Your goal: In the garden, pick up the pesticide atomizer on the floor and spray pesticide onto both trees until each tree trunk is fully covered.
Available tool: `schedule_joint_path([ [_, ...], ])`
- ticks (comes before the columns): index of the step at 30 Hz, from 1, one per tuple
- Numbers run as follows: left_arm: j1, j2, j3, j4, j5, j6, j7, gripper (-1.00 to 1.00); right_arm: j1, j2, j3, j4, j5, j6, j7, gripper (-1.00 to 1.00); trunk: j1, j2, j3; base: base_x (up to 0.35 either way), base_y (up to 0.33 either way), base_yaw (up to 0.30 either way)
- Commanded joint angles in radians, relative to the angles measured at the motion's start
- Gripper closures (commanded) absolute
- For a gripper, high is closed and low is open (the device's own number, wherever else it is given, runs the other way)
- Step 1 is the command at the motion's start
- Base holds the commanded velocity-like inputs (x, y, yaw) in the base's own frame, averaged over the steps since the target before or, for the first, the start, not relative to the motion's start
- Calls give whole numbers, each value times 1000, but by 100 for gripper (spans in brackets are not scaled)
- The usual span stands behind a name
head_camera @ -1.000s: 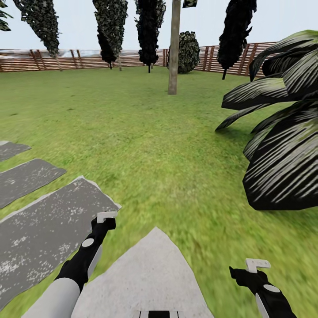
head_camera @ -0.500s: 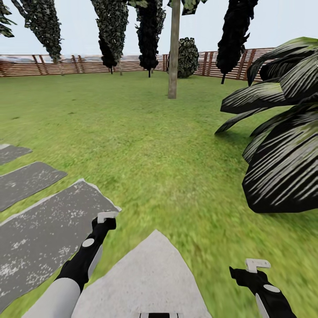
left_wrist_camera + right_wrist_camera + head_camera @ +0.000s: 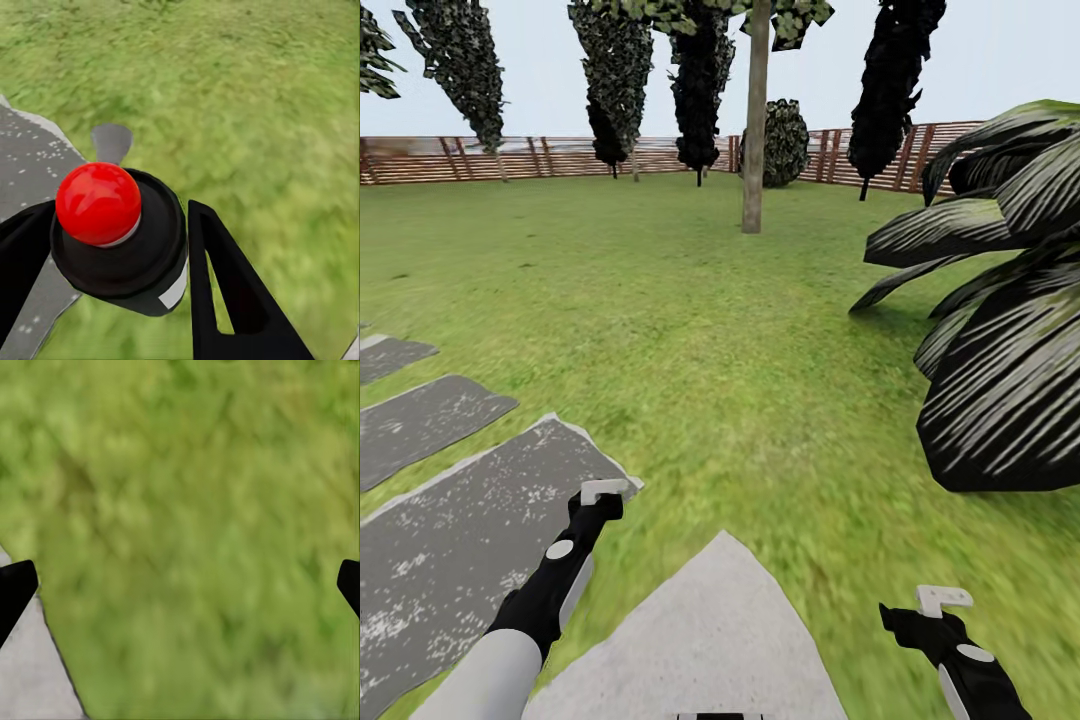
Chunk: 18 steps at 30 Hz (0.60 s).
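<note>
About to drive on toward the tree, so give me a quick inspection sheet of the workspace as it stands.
Surface: grass lawn, grey paving slabs on the left.
Job's things: sprayer with red top, between the left gripper's fingers; bare tree trunk ahead.
Clutter: broad-leaved plant on the right.
Grippers: left gripper shut on sprayer; right gripper open, nothing in it.
Cables: nothing seen.
Surroundings: wooden fence, dark narrow trees.

Glossy red knob [image 3: 98, 203] — matt black fingers [image 3: 225, 285]
</note>
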Motion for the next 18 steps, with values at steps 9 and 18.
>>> schedule_joint_path([
  [9, 0, 0, 0, 0, 0, 0, -1, 100, 0, 0, 0, 0, 0, -1, 0, -100, 0, 0, 14, 9, 300, 0],
  [18, 0, 0, 0, 0, 0, 1, 0, 100, 0, 0, 0, 0, 0, -1, 0, -100, 0, 0, 29, 0, 306, 0],
])
